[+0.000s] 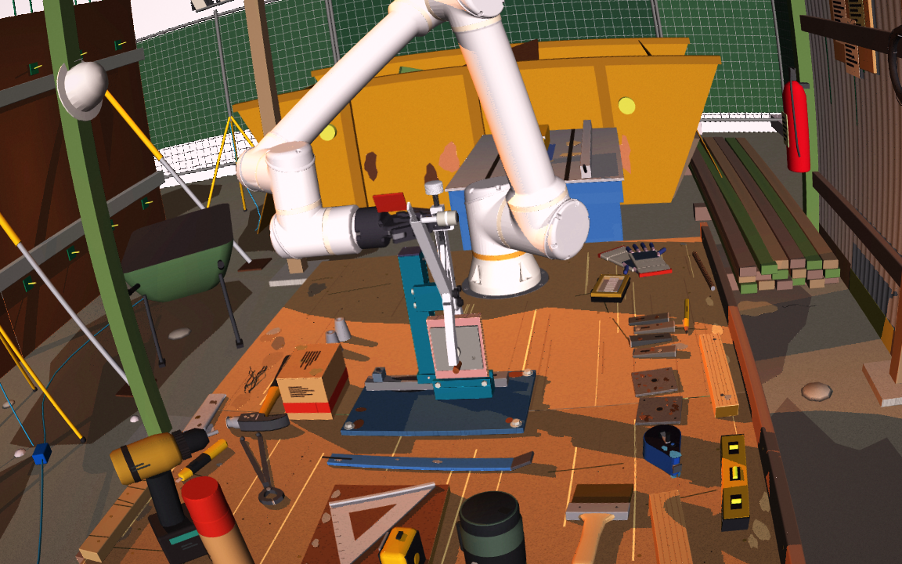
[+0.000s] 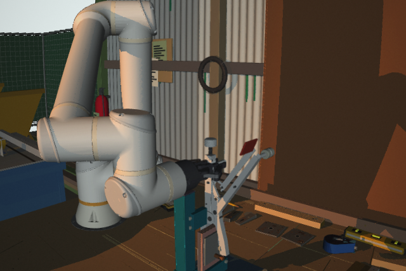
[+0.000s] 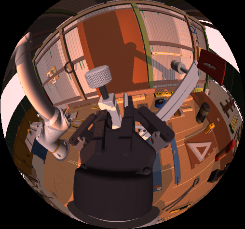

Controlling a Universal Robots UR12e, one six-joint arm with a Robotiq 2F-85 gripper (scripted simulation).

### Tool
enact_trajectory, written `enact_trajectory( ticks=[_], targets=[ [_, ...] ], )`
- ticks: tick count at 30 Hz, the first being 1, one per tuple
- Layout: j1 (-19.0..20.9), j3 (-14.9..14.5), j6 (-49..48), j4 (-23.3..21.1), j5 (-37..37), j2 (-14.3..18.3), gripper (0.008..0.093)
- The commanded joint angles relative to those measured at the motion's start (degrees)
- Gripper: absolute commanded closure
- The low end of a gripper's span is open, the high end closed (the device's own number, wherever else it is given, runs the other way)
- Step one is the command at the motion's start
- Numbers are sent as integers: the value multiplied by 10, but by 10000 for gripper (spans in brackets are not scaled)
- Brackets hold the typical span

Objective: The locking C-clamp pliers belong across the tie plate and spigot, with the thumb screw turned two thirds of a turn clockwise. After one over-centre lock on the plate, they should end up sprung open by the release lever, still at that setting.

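At the middle of the bench a teal fixture post [image 1: 418, 309] stands on a dark blue base, carrying the pink-framed tie plate [image 1: 456, 347]. The white locking C-clamp pliers [image 1: 444, 287] stand upright over it, jaws down across the plate, with the second handle and its red release lever [image 2: 248, 147] swung out. The knurled thumb screw [image 3: 97, 76] tops the fixed handle. My gripper [image 3: 119, 115] reaches in level from the left and its fingers are closed around the fixed handle [image 2: 210, 163] just under the thumb screw. The spigot is hidden behind the jaw.
Behind the fixture stand the arm's base [image 1: 503, 270] and a blue table saw [image 1: 581, 175]. A cardboard box [image 1: 311, 382] sits left of the base plate, a blue bar [image 1: 430, 463] in front. Spare plates [image 1: 656, 382] and a wooden batten [image 1: 716, 374] lie right.
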Motion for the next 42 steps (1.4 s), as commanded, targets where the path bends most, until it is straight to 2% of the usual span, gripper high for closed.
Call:
enact_trajectory(
  ticks=[1,11,31,42],
  targets=[
    [0,0,0,0,0,0,934],
    [0,0,0,0,0,0,934],
    [0,0,0,0,0,0,539],
    [0,0,0,0,0,0,534]
  ],
)
